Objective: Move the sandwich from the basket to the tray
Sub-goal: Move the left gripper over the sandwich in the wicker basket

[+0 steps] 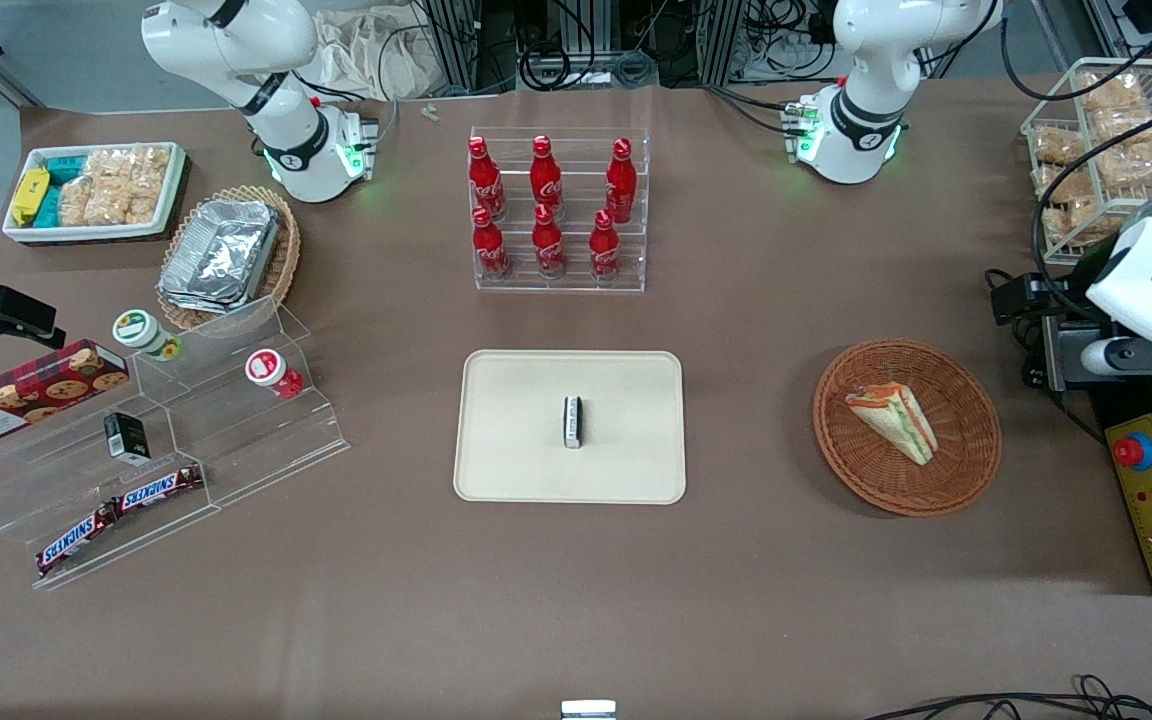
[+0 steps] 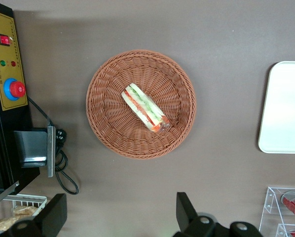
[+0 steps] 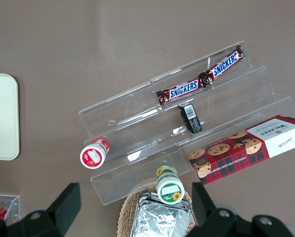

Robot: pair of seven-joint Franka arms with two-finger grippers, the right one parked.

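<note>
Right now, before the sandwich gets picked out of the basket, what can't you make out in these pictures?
- Gripper: hangs open above the table near the basket; at the right in the front view.
- Sandwich: underside hidden in both views.
- Small dark item on the tray: too small to identify.

Arm shells: were glossy white, rounded, with black joint rings.
Bases: glowed green by the bottle rack (image 1: 558, 215).
Cables: black, ran from each base.
gripper (image 2: 120, 217): had black fingers spread wide, round screw bosses behind them.
</note>
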